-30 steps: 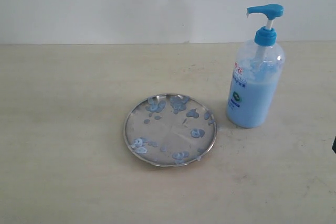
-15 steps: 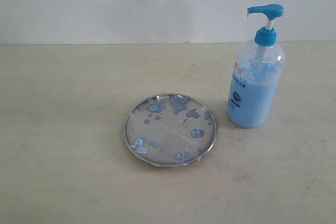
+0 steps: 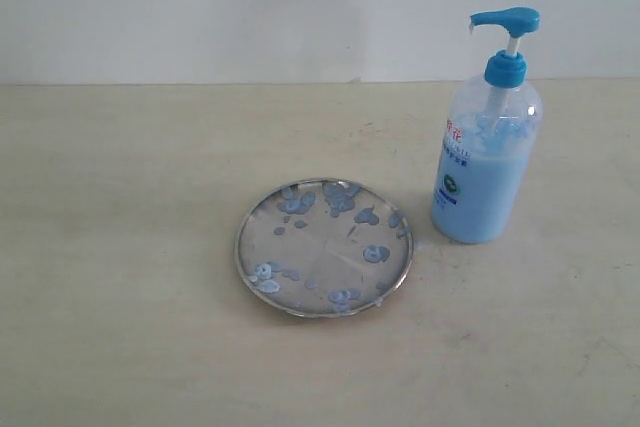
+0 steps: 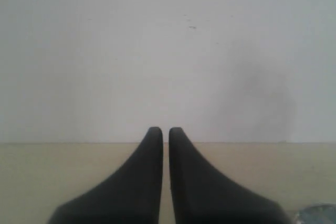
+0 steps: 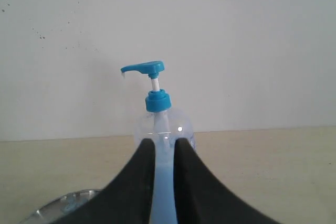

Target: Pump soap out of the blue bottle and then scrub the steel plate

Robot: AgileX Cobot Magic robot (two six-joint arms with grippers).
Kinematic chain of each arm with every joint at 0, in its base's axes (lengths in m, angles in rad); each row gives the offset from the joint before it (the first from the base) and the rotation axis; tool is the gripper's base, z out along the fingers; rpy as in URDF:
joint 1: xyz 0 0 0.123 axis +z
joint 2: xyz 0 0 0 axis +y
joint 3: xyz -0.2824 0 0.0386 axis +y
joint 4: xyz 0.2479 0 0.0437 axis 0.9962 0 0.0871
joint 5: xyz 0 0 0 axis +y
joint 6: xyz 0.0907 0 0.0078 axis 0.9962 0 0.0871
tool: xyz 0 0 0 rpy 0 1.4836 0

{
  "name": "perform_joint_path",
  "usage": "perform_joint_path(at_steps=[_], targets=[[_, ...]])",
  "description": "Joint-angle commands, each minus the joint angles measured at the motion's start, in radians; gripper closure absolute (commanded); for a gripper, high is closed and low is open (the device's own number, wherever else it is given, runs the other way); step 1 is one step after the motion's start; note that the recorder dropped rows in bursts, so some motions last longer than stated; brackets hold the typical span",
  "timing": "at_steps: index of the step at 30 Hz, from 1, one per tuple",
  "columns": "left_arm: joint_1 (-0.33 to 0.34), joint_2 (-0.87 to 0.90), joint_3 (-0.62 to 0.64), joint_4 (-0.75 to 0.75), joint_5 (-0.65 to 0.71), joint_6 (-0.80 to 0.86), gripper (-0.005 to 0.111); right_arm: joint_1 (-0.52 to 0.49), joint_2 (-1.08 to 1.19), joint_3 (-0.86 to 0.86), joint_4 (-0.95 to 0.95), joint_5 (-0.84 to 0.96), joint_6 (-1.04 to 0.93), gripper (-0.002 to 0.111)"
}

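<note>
The blue bottle (image 3: 485,172) stands upright at the right of the table, its blue pump head (image 3: 505,19) raised and its spout pointing left. Light blue soap (image 3: 478,202) fills its lower half. Just left of it lies the steel plate (image 3: 325,249), speckled with blue-grey blobs (image 3: 340,197). Neither gripper shows in the exterior view. My right gripper (image 5: 164,141) is shut and empty, facing the blue bottle (image 5: 158,109) from a distance, with the steel plate's rim (image 5: 63,202) beside it. My left gripper (image 4: 165,129) is shut and empty, facing the wall, with the steel plate's edge (image 4: 317,213) in the corner.
A plain beige table (image 3: 120,247) runs back to a white wall (image 3: 250,7). Nothing else stands on it.
A dark part at the right edge of the exterior view one second ago has gone out of view. The plate and the bottle have not moved.
</note>
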State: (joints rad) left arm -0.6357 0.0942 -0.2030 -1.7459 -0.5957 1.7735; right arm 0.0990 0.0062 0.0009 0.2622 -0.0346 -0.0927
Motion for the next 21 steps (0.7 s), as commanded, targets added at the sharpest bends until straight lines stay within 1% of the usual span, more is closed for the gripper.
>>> perform_joint_path(at_steps=[1,2,5,6,8,10,13,15,18,19,21], targets=[[-0.003,0.001,0.01,0.002,0.115,-0.044,0.102,-0.008,-0.006,-0.001,-0.002,-0.013,0.002,0.104],[-0.003,0.009,0.01,0.002,0.115,-0.092,0.102,-0.008,-0.006,-0.001,-0.002,0.005,0.002,0.104],[-0.003,0.061,-0.016,0.002,0.126,-0.226,0.102,-0.008,-0.006,-0.001,-0.013,0.169,-0.039,0.104],[-0.003,0.092,-0.033,0.002,0.135,-0.247,0.102,-0.008,-0.006,-0.001,-0.031,0.246,-0.087,0.104],[-0.003,0.209,-0.1,0.002,0.18,-0.256,0.102,-0.008,-0.006,-0.001,-0.05,0.394,-0.169,0.104],[-0.003,0.375,-0.186,0.002,0.242,-0.256,0.102,-0.008,-0.006,-0.001,-0.05,0.403,-0.171,0.104],[-0.003,0.66,-0.352,0.002,0.367,-0.262,0.102,-0.008,-0.006,-0.001,-0.05,0.403,-0.171,0.104],[-0.003,0.883,-0.46,0.002,0.447,-0.264,0.102,-0.008,-0.006,-0.001,-0.05,0.403,-0.171,0.104],[-0.003,1.17,-0.589,0.002,0.544,-0.266,0.102,-0.008,-0.006,-0.001,-0.05,0.403,-0.171,0.104],[-0.003,1.252,-0.614,0.002,0.588,-0.288,0.102,-0.008,-0.006,-0.001,-0.05,0.403,-0.171,0.104],[-0.003,1.372,-0.645,0.002,0.755,-0.393,0.102,-0.008,-0.006,-0.001,-0.05,0.403,-0.171,0.104]])
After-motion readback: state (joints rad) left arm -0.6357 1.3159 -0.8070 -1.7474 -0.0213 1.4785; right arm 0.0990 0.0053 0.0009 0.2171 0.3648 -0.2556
